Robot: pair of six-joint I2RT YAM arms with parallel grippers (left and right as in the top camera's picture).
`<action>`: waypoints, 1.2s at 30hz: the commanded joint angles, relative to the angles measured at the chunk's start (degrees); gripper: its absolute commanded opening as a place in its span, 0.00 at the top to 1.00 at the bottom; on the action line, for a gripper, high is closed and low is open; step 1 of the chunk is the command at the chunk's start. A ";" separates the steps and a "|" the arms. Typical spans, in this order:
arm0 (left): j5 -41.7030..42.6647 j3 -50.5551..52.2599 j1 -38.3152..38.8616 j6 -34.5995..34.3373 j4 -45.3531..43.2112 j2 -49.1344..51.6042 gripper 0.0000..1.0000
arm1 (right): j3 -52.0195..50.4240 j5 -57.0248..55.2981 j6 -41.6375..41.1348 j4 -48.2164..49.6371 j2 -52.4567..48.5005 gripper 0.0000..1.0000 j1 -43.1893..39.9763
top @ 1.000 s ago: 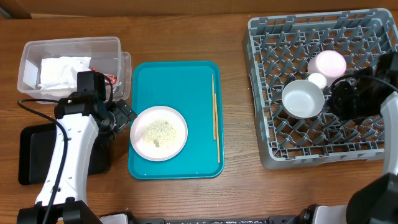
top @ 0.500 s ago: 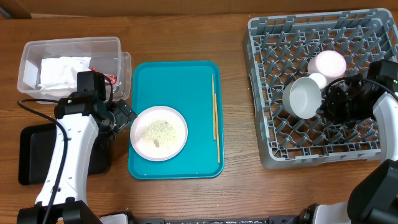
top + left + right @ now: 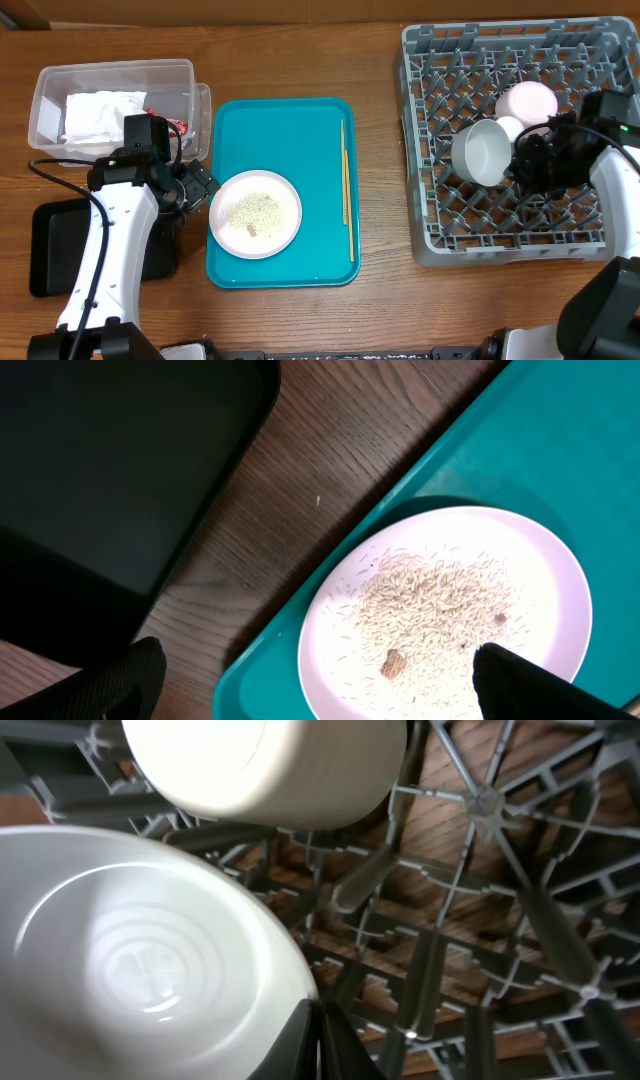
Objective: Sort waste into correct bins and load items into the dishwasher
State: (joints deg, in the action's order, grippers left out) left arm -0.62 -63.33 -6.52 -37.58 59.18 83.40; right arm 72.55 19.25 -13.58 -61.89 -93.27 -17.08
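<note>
White bowl (image 3: 482, 152) lies tipped on its side inside the grey dish rack (image 3: 430, 90), its opening facing right and up, with its rim clamped in the jaws of the right gripper (image 3: 518, 160); in the right wrist view the rim runs down into the dark jaws at the bottom edge, with rack pegs and wood grain behind. A small white cup (image 3: 510, 128) stands just beside the bowl among the pegs, and a pale pink round dish (image 3: 530, 102) sits just behind the cup. Across the wooden desk (image 3: 380, 200), a teal tray (image 3: 290, 140) carries a pale plate (image 3: 255, 213) scattered with rice crumbs (image 3: 256, 210), and thin chopsticks (image 3: 346, 185) lie along the tray's right side. The left gripper (image 3: 203, 185) hovers at the plate's left edge, its jaws apart and holding nothing, one fingertip showing at each lower corner of the left wrist view. A clear tub (image 3: 110, 68) at the far left holds a crumpled white napkin (image 3: 100, 115), with a red wrapper (image 3: 180, 125) at its right side, and a black tray (image 3: 50, 240) rests on the desk near the tub
</note>
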 commanded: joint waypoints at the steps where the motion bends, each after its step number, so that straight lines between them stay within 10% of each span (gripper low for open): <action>1: 0.07 -0.02 -0.22 -0.79 0.13 -0.15 0.00 | -0.24 -3.30 -4.68 0.87 -0.24 0.96 4.96; 19: 0.07 -0.02 -0.22 -0.79 0.13 -0.15 0.00 | -0.07 -5.70 -9.22 3.10 -5.46 0.96 10.27; 36: 0.07 -0.02 -0.22 -0.76 0.13 -0.15 0.00 | 8.61 -4.11 -10.69 4.02 11.21 0.96 10.71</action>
State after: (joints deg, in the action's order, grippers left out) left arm -0.62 -63.33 -6.52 -37.58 59.18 83.40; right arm 78.89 14.72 -23.77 -59.68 -84.97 -6.37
